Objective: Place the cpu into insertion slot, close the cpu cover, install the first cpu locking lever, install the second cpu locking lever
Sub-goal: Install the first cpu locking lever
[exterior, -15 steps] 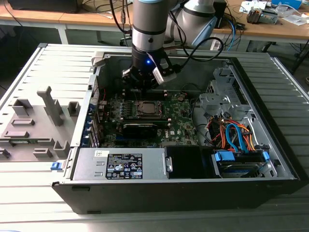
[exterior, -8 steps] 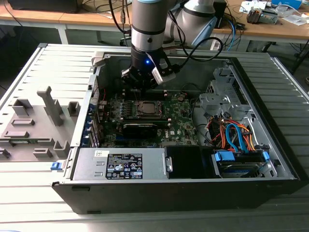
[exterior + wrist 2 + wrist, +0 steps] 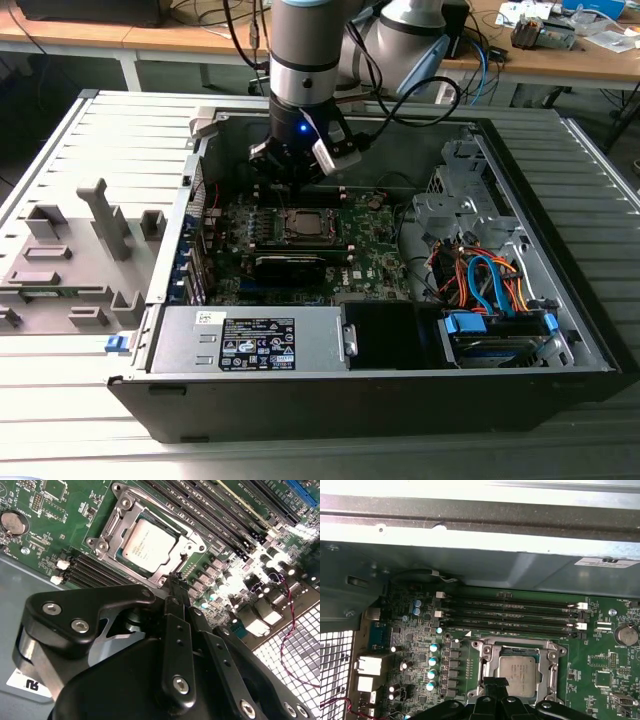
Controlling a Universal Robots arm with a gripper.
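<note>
Hovering low inside the open computer case (image 3: 560, 330), the arm holds its tool (image 3: 298, 172) just above the socket on the motherboard (image 3: 375, 250) in the exterior view. The cpu (image 3: 303, 224) lies in that socket as a pale square, near the middle of the board, with the black card (image 3: 290, 268) just in front of it. The case rests on a ribbed grey desk (image 3: 110, 130), and grey fixtures (image 3: 70, 265) stand well apart on the exterior view's left.

In the second wrist view the cpu (image 3: 149, 545) sits flat and square in the slot, and the cover (image 3: 187, 542) appears to lie down around it, its frame ringing the chip on all sides. The tool (image 3: 175, 587) has its fingers drawn together with nothing between them, the tip standing just beside the frame's near edge. A coin cell (image 3: 13, 522) shows at the board's corner.

In the first wrist view the tip of the tool (image 3: 496, 687) overlaps the near edge of the cpu (image 3: 519, 669), and the cover (image 3: 555, 672) frames it below the memory slots (image 3: 515, 612).

Judging from this, the placing looks done and the work concerns the cover or a lever. Doing it well calls for a slow, straight push on the metal only, keeping the tip off the chip's top, since a sideways slip could scrape the board parts crowded beside the frame.
</note>
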